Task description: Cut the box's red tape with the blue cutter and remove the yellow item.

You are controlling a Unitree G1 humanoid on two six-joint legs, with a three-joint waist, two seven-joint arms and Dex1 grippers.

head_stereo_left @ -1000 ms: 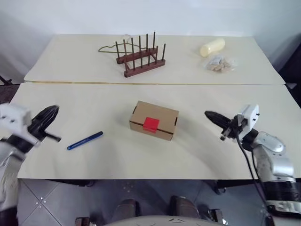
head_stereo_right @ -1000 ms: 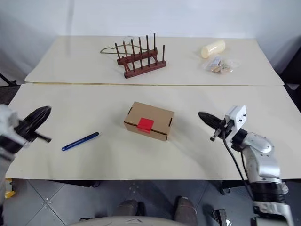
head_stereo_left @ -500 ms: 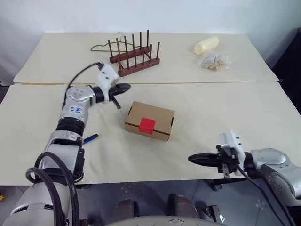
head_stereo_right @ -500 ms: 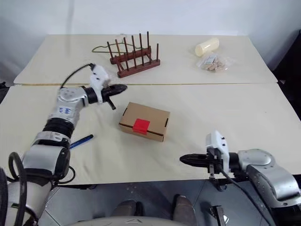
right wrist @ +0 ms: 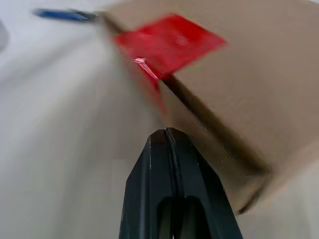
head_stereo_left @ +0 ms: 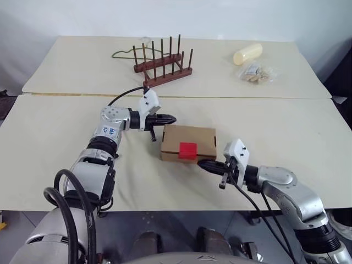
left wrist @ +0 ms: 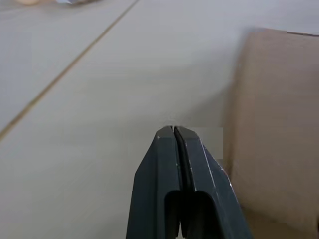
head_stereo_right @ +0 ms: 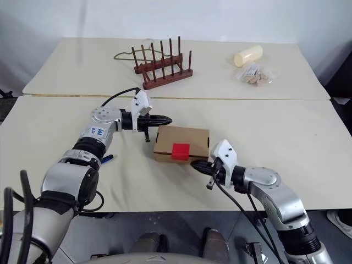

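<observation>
The brown box (head_stereo_left: 188,142) lies flat on the near table, its red tape (head_stereo_left: 187,149) on the front edge. My left gripper (head_stereo_left: 171,119) is shut and empty, its tips just off the box's far left corner; the box (left wrist: 274,124) shows beside it in the left wrist view. At the front edge my right gripper (head_stereo_left: 201,163) is shut and empty, tips close below the red tape (right wrist: 169,42). The blue cutter (head_stereo_right: 108,158) lies on the table left of the box, mostly hidden by my left forearm. The yellow item is out of view.
On the far table stand a wooden peg rack (head_stereo_left: 163,63) with a clothes hanger behind it, a cream cylinder (head_stereo_left: 248,54) and a clear bag of small pieces (head_stereo_left: 256,72). A seam (head_stereo_left: 247,98) joins the two tables.
Both arms have swung in from the sides. The left gripper came right to the box's far left corner. The right gripper came left to the box's front edge by the tape.
</observation>
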